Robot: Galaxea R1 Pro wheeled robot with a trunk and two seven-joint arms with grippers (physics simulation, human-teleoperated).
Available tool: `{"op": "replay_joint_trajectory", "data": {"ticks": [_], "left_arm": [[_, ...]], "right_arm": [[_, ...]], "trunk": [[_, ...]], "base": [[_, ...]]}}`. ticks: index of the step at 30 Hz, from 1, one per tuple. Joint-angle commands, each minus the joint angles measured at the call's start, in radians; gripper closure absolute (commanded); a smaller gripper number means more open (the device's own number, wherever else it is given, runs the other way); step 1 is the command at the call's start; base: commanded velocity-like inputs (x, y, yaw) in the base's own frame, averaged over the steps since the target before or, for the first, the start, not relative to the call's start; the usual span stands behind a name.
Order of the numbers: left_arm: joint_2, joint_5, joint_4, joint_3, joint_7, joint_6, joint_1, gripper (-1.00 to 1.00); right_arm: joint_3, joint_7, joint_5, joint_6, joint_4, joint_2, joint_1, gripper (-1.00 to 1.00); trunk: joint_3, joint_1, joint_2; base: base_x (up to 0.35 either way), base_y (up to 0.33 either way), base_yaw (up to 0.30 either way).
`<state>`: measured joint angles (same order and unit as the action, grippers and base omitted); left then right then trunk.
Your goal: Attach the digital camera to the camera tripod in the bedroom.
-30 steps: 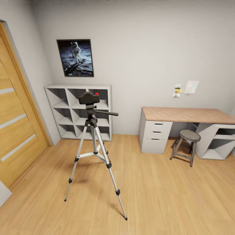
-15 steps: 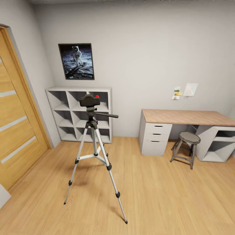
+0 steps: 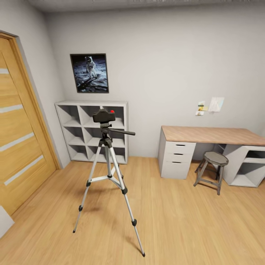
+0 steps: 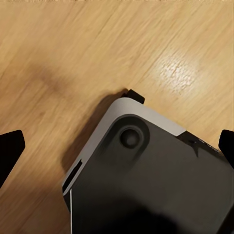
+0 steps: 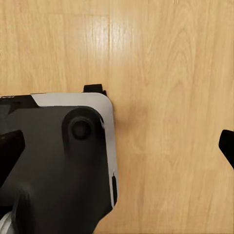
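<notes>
A: From the head view, we see the digital camera (image 3: 103,115) sitting on top of the camera tripod (image 3: 109,176), its red dot facing up. The tripod stands on the wood plank floor (image 3: 176,221) of the bedroom, in front of the white cube shelf (image 3: 94,130).

B: We also see the astronaut poster (image 3: 89,73) above that shelf, the wooden door (image 3: 20,140) to the left, and the desk (image 3: 213,135) against the far wall with a grey stool (image 3: 212,171) just beside it.

A: In the left wrist view, we look down on the floor and a corner of the robot's dark base (image 4: 156,180). The left end effector (image 4: 117,148) shows black fingertips (image 4: 9,151) at both edges, spread wide with nothing between them.

B: In the right wrist view we find much the same: the base corner (image 5: 58,156) over the planks, and the right end effector (image 5: 117,146) with fingertips (image 5: 9,148) far apart, holding nothing.
</notes>
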<state>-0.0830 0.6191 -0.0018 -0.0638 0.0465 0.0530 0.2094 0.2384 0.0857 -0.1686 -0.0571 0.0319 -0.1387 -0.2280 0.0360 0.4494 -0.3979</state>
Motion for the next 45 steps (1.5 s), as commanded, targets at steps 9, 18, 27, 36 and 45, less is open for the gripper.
{"op": "replay_joint_trajectory", "data": {"ticks": [9, 18, 27, 36, 45], "left_arm": [[-0.001, 0.006, -0.001, -0.006, 0.005, 0.008, 0.001, -1.00], [-0.002, 0.006, -0.005, -0.001, 0.005, 0.008, 0.001, -1.00], [-0.002, 0.008, -0.006, -0.001, 0.005, 0.008, 0.001, -1.00], [0.001, 0.004, -0.006, -0.001, 0.004, 0.008, 0.001, -1.00], [0.040, 0.006, 0.000, -0.006, 0.005, 0.002, -0.005, -1.00]], "right_arm": [[0.009, 0.000, 0.010, -0.027, 0.003, -0.001, 0.006, -1.00], [0.009, 0.000, 0.012, -0.029, 0.003, -0.001, 0.007, -1.00], [0.009, 0.000, 0.012, -0.029, 0.003, -0.002, 0.007, -1.00], [0.009, 0.000, 0.012, -0.032, 0.003, 0.003, 0.007, -1.00], [0.009, -0.003, 0.012, -0.030, 0.003, 0.027, 0.007, -1.00]], "trunk": [[-0.012, 0.001, -0.002], [-0.026, 0.001, -0.002], [-0.040, 0.001, -0.002], [-0.053, 0.001, -0.002], [-0.065, 0.001, -0.002]], "base": [[0.000, 0.000, 0.036], [0.000, 0.000, 0.003], [0.000, 0.000, 0.000], [0.000, 0.000, 0.000], [0.000, 0.000, 0.000]]}}
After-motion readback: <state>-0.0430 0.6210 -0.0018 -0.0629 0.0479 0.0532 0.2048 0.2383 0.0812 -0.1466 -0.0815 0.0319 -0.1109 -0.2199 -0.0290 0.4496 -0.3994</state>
